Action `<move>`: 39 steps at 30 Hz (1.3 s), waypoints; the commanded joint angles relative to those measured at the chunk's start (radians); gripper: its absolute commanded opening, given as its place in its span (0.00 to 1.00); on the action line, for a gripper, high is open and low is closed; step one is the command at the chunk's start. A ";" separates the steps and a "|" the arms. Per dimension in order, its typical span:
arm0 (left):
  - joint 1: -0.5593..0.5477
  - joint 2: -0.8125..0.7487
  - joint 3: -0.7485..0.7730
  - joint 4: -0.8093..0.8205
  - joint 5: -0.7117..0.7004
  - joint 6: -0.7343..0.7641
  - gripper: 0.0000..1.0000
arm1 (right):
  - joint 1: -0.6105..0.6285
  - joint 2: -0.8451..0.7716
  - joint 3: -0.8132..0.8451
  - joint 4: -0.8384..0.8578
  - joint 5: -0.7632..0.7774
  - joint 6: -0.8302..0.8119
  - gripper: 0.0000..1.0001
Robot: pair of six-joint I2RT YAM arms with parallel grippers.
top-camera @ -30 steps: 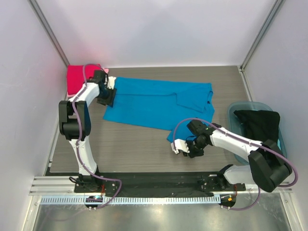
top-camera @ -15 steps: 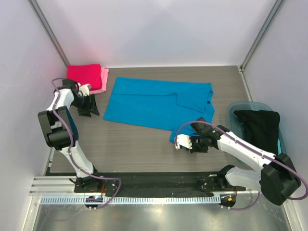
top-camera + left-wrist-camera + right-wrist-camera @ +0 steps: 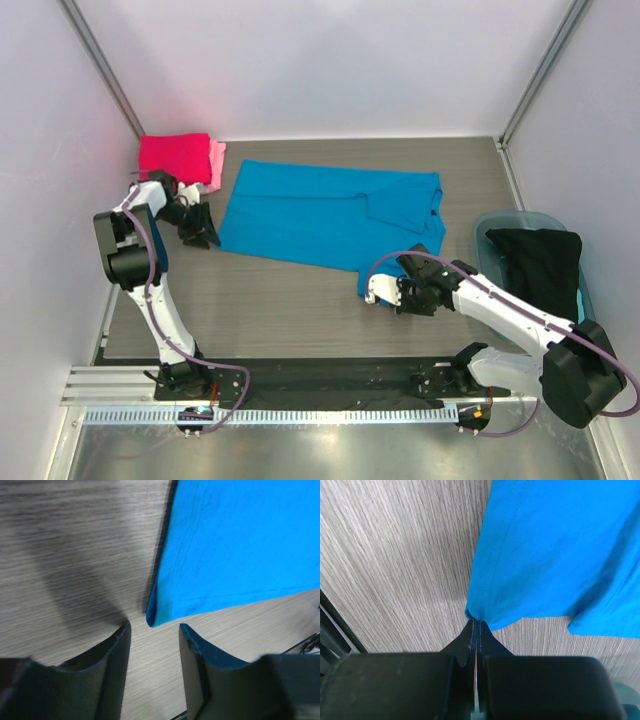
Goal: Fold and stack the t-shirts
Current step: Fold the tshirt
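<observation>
A bright blue t-shirt (image 3: 320, 212) lies spread flat across the middle of the table. My right gripper (image 3: 375, 292) is shut on its near right corner (image 3: 476, 614), pinching the hem between closed fingers (image 3: 470, 635). My left gripper (image 3: 202, 230) stands open just off the shirt's near left corner (image 3: 152, 618). That corner lies ahead of the fingertips (image 3: 120, 640), apart from them. A crimson red t-shirt (image 3: 175, 155) sits folded at the back left on top of a pale pink t-shirt (image 3: 216, 166).
A translucent blue tub (image 3: 500, 222) stands at the right edge with a dark cloth (image 3: 540, 258) in it. White walls close in the table on three sides. The arms' black base rail (image 3: 320, 378) runs along the near edge.
The right gripper has shut on the blue shirt's near right corner. The left gripper left the shirt's upper left edge, swung out left, then came back toward the near left corner.
</observation>
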 commanded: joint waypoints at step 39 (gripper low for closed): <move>-0.049 -0.294 -0.073 -0.038 0.061 0.049 0.00 | -0.251 -0.099 0.336 -0.028 0.146 0.191 0.01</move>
